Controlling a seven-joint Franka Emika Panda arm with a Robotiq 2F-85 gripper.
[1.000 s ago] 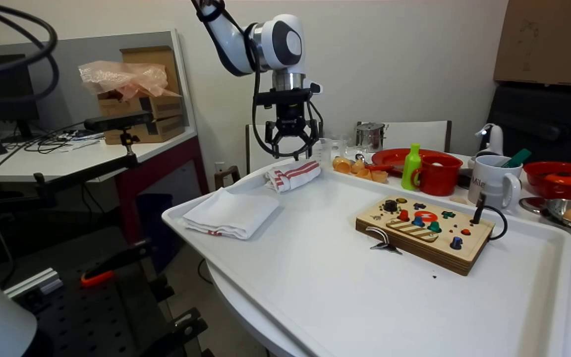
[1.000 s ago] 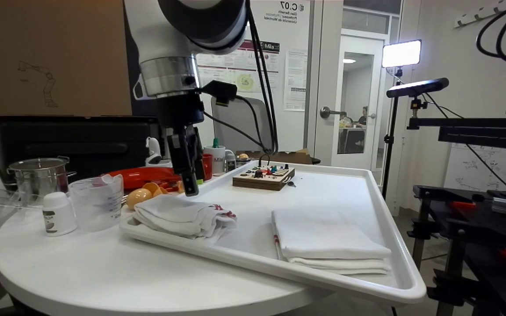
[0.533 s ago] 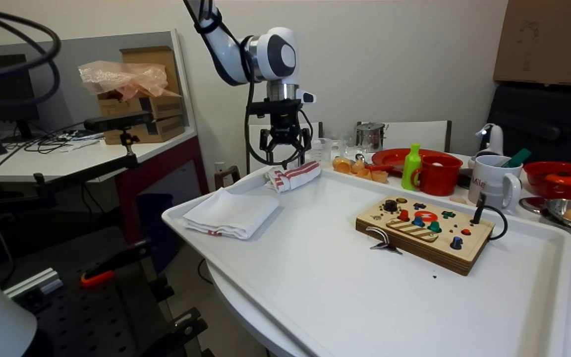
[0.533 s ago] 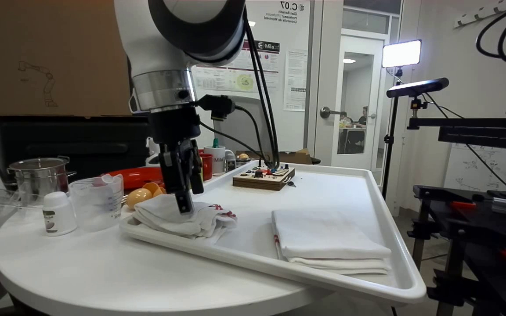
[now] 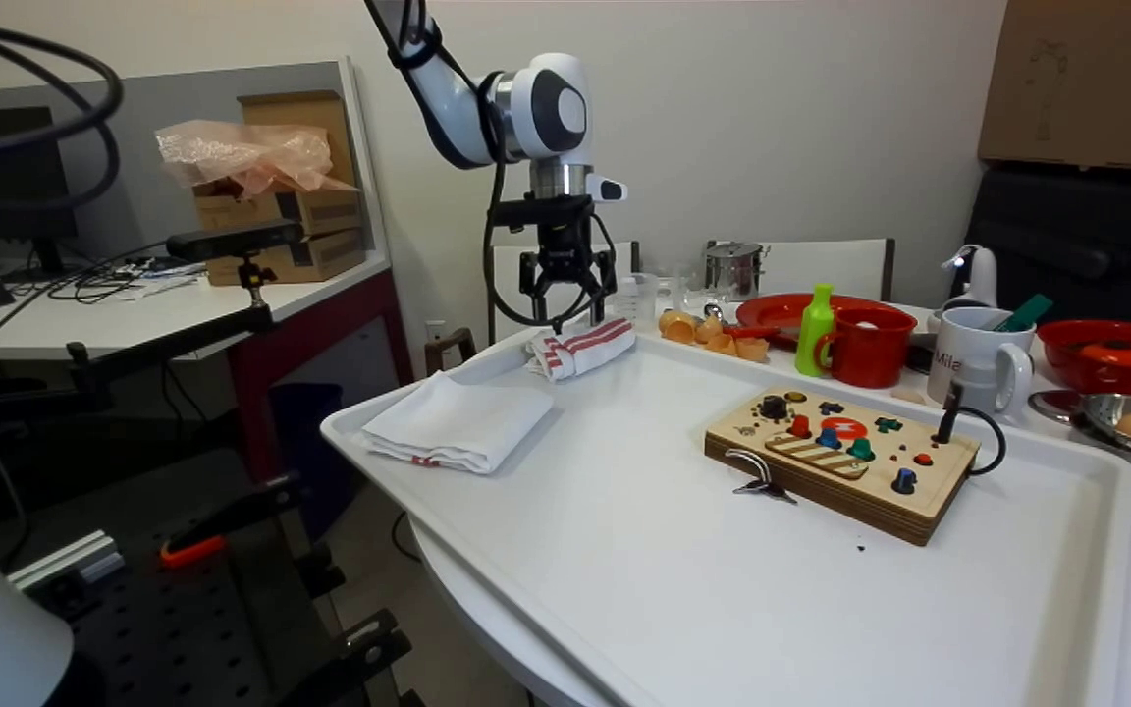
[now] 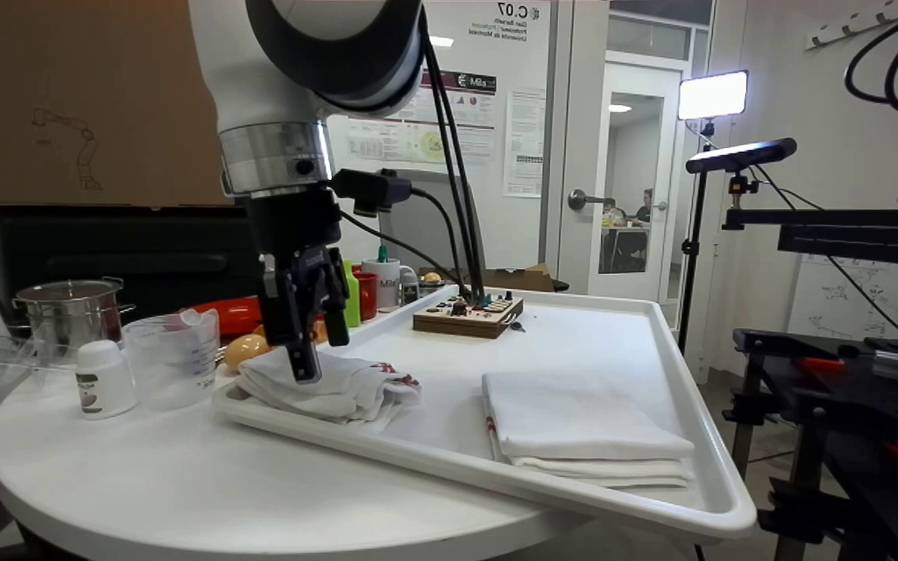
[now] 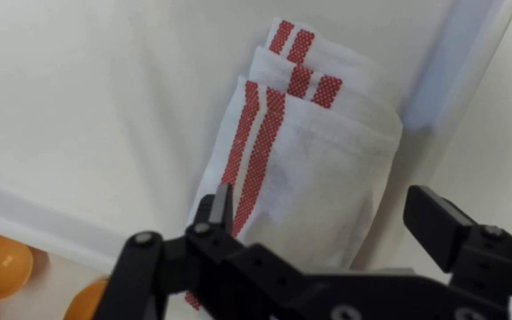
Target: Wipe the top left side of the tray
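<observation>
The shallow white tray [image 5: 615,550] lies on a round white table; it shows in both exterior views [image 6: 574,343]. A crumpled, folded towel with red stripes [image 5: 585,349] lies in one tray corner, also seen in an exterior view [image 6: 340,389] and the wrist view [image 7: 318,133]. My gripper [image 5: 570,316] points down over this towel. In the wrist view the gripper [image 7: 320,193] is wide open, one fingertip over the red stripes, the other beyond the towel's edge on the rim side. Nothing is between the jaws. Whether the fingertips touch the towel I cannot tell.
A flat folded white towel [image 5: 462,422] lies in the neighbouring tray corner. A wooden board with knobs [image 5: 752,432] stands on the tray. Eggshells [image 5: 720,343], a green bottle [image 5: 814,334], a red mug [image 5: 875,349] and a measuring cup [image 6: 172,362] stand beside the tray.
My gripper has come down to the striped towel, then shifted slightly toward the measuring cup's side. It has stayed open. The towels and tray have not moved.
</observation>
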